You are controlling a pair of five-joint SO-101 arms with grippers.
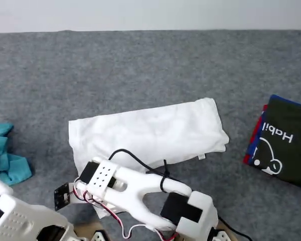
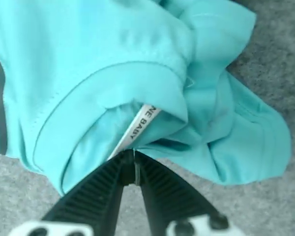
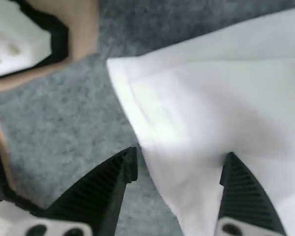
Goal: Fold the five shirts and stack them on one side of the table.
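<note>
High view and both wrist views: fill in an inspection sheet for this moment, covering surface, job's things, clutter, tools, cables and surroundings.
Surface: grey felt table, flat.
Job's things: white shirt partly folded at the centre; teal shirt crumpled at the left edge; folded stack at the right edge, dark green on top, blue and red edges beneath.
Clutter: nothing seen.
Tools: left tool shut on the teal shirt's edge; right tool open, jaws either side of the white shirt's edge.
Cables: black cable looped over the right arm.
Surroundings: pale wall behind the table.
</note>
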